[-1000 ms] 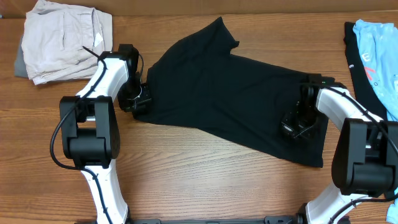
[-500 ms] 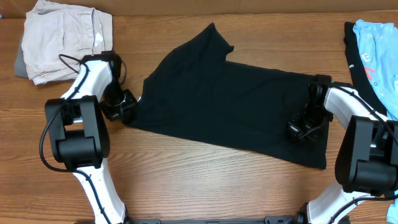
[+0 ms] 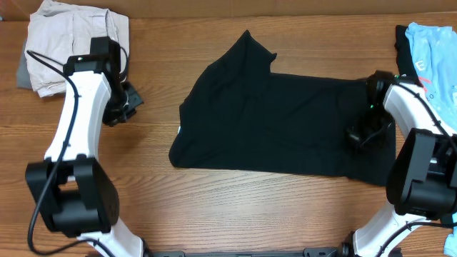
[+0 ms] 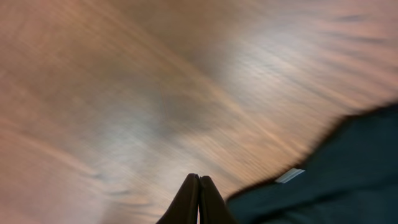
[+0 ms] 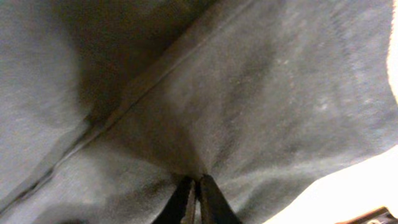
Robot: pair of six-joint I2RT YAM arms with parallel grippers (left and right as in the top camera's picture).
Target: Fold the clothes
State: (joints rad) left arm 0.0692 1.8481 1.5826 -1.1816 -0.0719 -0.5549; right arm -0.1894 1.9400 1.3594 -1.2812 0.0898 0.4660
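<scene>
A black garment (image 3: 285, 121) lies spread flat across the middle of the table. My left gripper (image 3: 126, 104) is shut and empty, over bare wood well left of the garment's left edge. In the left wrist view its fingertips (image 4: 199, 182) are pressed together, and the black garment (image 4: 348, 174) with a white tag (image 4: 290, 175) lies off to the lower right. My right gripper (image 3: 361, 134) is shut on the garment near its right end. In the right wrist view the fingers (image 5: 198, 183) pinch a fold of the black cloth (image 5: 205, 93).
A folded beige garment (image 3: 71, 43) sits on a grey one at the back left corner. A light blue garment (image 3: 437, 61) on a black one lies at the back right edge. Bare wood table (image 3: 235, 214) runs along the front.
My left gripper has let go of the garment's left edge and moved away to the upper left. My right gripper has pulled the garment to the right, and it now lies flatter.
</scene>
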